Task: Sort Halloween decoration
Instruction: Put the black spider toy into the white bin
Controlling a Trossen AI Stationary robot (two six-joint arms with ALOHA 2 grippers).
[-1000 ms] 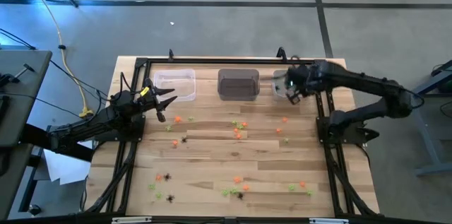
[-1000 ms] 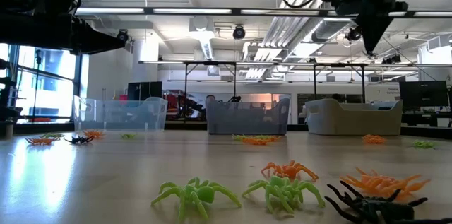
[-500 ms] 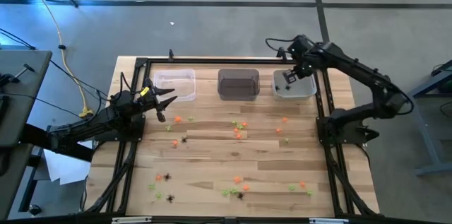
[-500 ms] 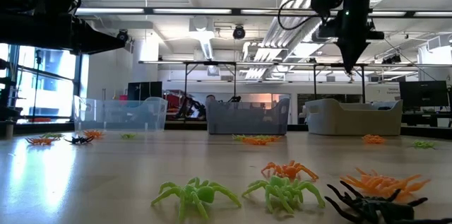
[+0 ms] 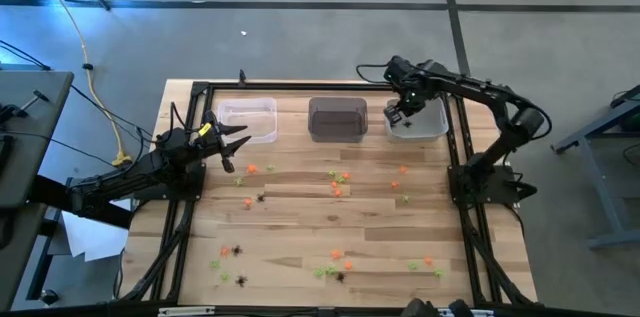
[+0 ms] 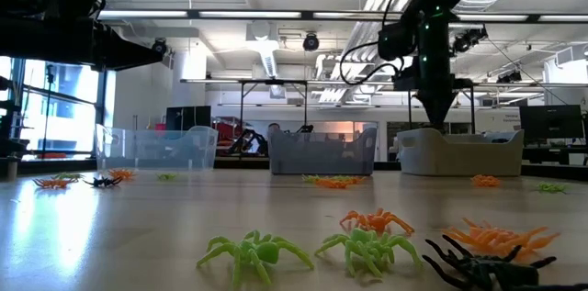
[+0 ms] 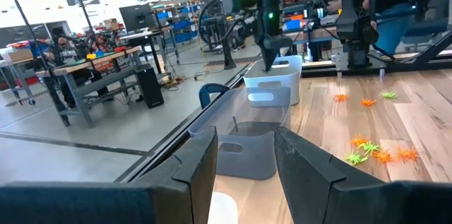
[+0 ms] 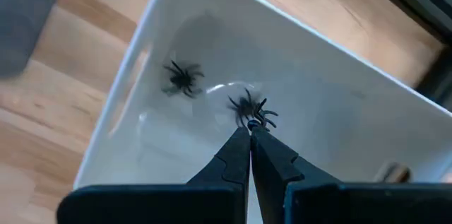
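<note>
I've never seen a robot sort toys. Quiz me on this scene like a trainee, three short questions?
1. True or false: the right end effector holds a black spider over the white bin.
2. How many spiders lie loose inside that bin?
3. Which end effector is open? A) left B) right

Key: 1 true; 2 one; 3 A

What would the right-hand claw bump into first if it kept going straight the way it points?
Probably the floor of the white plastic bin. The right gripper, shut on a black plastic spider, points down into it; a second black spider lies aside.
</note>
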